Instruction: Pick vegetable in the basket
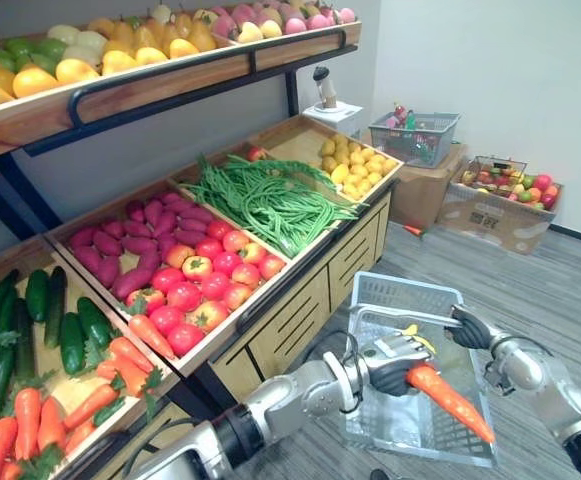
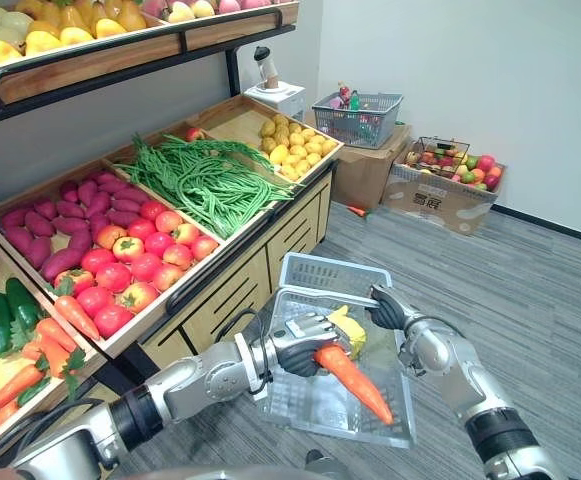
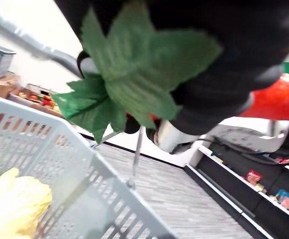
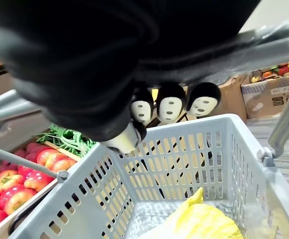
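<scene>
orange carrot with a green leafy top (image 1: 450,402) is hanging in the air over the grey plastic mesh basket (image 1: 410,296), not yet inside it. the left hand (image 1: 392,360) is gripping it, fingers curled round the thick end just below the leaves. from that grip the carrot's long axis is slanting downward and toward the robot's right, with the pointed tip leading and hovering above the basket's near right corner, close to the rim. the right hand (image 2: 388,308) is holding the basket's grey bar handle (image 4: 273,42) with curled fingers, on the far right side. a yellow lumpy vegetable (image 2: 348,330) is lying on the basket floor, just past the left hand. the release is probably turning on that tip. it is sitting so near the edge that the left hand is likely needing to draw the carrot inward, or lower it, before letting go. otherwise the carrot may be tipping out over the rim.
</scene>
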